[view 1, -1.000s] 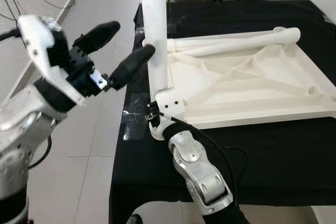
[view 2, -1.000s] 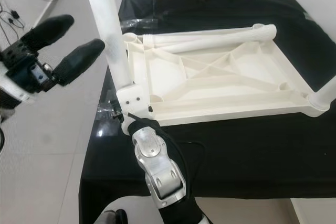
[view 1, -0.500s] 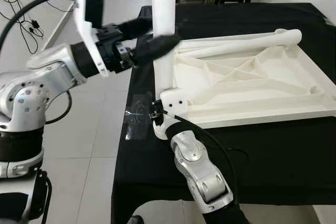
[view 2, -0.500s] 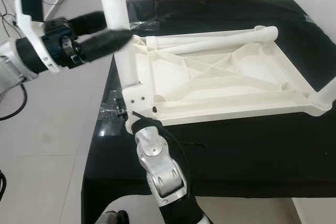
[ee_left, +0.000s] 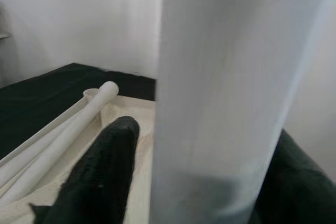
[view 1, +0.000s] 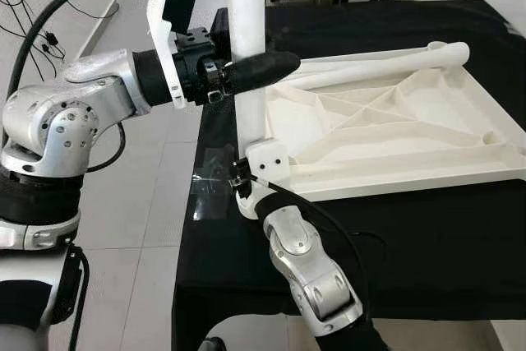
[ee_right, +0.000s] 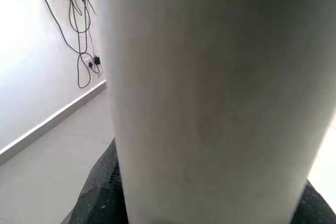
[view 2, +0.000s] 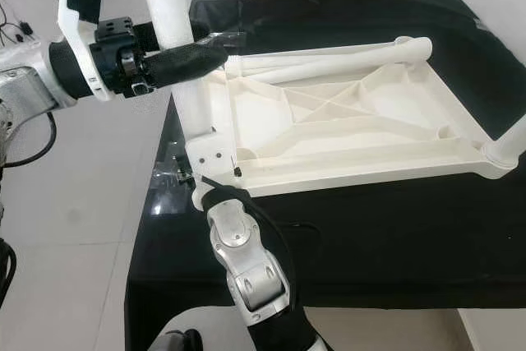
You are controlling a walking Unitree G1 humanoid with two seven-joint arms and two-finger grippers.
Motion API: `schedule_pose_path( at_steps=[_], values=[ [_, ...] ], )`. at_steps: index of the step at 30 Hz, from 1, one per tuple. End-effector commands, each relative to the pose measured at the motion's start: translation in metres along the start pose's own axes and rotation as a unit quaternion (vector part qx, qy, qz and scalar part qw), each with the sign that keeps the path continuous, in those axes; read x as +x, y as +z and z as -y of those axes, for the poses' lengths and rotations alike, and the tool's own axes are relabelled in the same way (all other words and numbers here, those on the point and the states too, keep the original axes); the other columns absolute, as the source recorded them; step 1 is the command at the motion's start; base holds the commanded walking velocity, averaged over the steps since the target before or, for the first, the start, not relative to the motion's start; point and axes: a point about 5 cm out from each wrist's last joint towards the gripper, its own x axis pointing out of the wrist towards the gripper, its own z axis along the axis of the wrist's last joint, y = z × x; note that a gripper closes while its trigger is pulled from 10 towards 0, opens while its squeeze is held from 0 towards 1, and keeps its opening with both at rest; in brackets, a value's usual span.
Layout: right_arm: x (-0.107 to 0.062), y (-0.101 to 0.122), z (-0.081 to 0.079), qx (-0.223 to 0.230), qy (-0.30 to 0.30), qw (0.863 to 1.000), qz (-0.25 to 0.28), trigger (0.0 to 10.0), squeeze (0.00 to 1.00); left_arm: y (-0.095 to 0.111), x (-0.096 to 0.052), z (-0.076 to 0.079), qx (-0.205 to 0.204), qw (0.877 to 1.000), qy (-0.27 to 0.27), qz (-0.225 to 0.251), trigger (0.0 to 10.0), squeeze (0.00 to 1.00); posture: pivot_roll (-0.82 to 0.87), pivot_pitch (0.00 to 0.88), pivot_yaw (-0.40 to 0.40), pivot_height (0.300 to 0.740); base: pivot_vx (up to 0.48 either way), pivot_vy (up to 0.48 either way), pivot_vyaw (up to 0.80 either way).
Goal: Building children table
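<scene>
Black fingers of the left pincer close around the upright white leg; the right pincer grips its base.

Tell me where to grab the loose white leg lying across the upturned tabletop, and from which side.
Grip the loose leg mid-shaft, from above. It lies flat along the far rim of the tabletop, so its round top is exposed and fingers can straddle it. Its ends look less free, judging by the corner sockets.
</scene>
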Motion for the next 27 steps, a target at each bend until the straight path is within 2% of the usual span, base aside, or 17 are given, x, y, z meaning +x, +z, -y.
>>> schedule_pose_path(
  at_steps=[1,10,11,12,14,15,16,17,18,20,21,22,23,24,25,26,27],
  values=[
    [-0.004,-0.024,-0.022,0.066,0.006,0.995,-0.072,10.0,0.0,0.005,0.004,0.008,0.005,1.0,-0.025,0.006,0.0,0.0,0.08,0.185,0.044,0.74,0.0,0.0,0.0],
    [-0.003,-0.022,-0.023,0.079,0.019,0.994,-0.075,10.0,0.0,-0.008,0.007,0.016,-0.014,0.999,-0.036,0.007,0.0,0.0,0.07,0.177,0.046,0.74,0.0,0.0,0.0],
    [0.0,-0.016,-0.024,0.098,0.042,0.992,-0.059,10.0,1.0,-0.01,0.006,0.017,-0.015,0.999,-0.037,0.006,0.0,0.0,0.07,0.176,0.046,0.74,0.0,0.0,0.0],
    [0.003,-0.005,-0.023,0.114,0.074,0.99,-0.029,10.0,1.0,-0.01,0.006,0.018,-0.015,0.999,-0.038,0.006,0.0,0.0,0.07,0.174,0.045,0.74,0.0,0.0,0.0],
    [0.005,-0.001,-0.022,0.114,0.083,0.99,-0.018,10.0,1.0,-0.011,0.006,0.018,-0.015,0.999,-0.038,0.006,0.0,0.0,0.07,0.174,0.045,0.74,0.0,0.0,0.0],
    [0.01,0.01,-0.019,0.12,0.125,0.985,0.015,10.0,1.0,-0.011,0.006,0.019,-0.016,0.999,-0.038,0.007,0.0,0.0,0.07,0.173,0.046,0.74,0.0,0.0,0.0],
    [0.01,0.01,-0.019,0.12,0.125,0.985,0.015,10.0,1.0,-0.011,0.006,0.019,-0.016,0.999,-0.038,0.007,0.0,0.0,0.07,0.173,0.046,0.74,0.0,0.0,0.0],
    [0.013,0.019,-0.015,0.123,0.162,0.978,0.041,10.0,1.0,-0.011,0.006,0.019,-0.017,0.999,-0.038,0.008,0.0,0.0,0.07,0.172,0.046,0.74,0.0,0.0,0.0],
    [0.013,0.019,-0.015,0.123,0.162,0.978,0.041,10.0,1.0,-0.011,0.006,0.019,-0.017,0.999,-0.038,0.008,0.0,0.0,0.07,0.172,0.046,0.74,0.0,0.0,0.0],
    [0.02,0.034,-0.001,0.096,0.273,0.955,0.071,10.0,1.0,-0.011,0.005,0.021,-0.017,0.999,-0.039,0.008,0.0,0.0,0.07,0.168,0.043,0.74,0.0,0.0,0.0],
    [0.02,0.034,-0.001,0.096,0.273,0.955,0.071,10.0,1.0,-0.011,0.005,0.021,-0.017,0.999,-0.039,0.008,0.0,0.0,0.07,0.168,0.043,0.74,0.0,0.0,0.0],
    [0.022,0.037,0.005,0.08,0.301,0.948,0.071,10.0,1.0,-0.012,0.005,0.021,-0.017,0.999,-0.039,0.008,0.0,0.0,0.07,0.168,0.043,0.74,0.0,0.0,0.0],
    [0.025,0.038,0.014,0.055,0.337,0.937,0.068,10.0,0.58,-0.012,0.005,0.022,-0.017,0.999,-0.04,0.009,0.0,0.0,0.07,0.165,0.04,0.74,0.0,0.0,0.0],
    [0.025,0.038,0.014,0.055,0.337,0.937,0.068,10.0,0.58,-0.012,0.005,0.022,-0.017,0.999,-0.04,0.009,0.0,0.0,0.07,0.165,0.04,0.74,0.0,0.0,0.0],
    [0.026,0.04,0.022,0.023,0.371,0.926,0.067,10.0,0.0,-0.012,0.005,0.022,-0.017,0.999,-0.04,0.01,0.0,0.0,0.07,0.165,0.038,0.74,0.0,0.0,0.0],
    [0.033,0.042,0.041,-0.04,0.425,0.903,0.054,10.0,0.0,-0.011,0.005,0.023,-0.017,0.999,-0.041,0.014,0.0,0.0,0.07,0.167,0.036,0.74,0.0,0.0,0.0],
    [0.033,0.042,0.041,-0.04,0.425,0.903,0.054,10.0,0.0,-0.011,0.005,0.023,-0.017,0.999,-0.041,0.014,0.0,0.0,0.07,0.167,0.036,0.74,0.0,0.0,0.0]
  ],
)
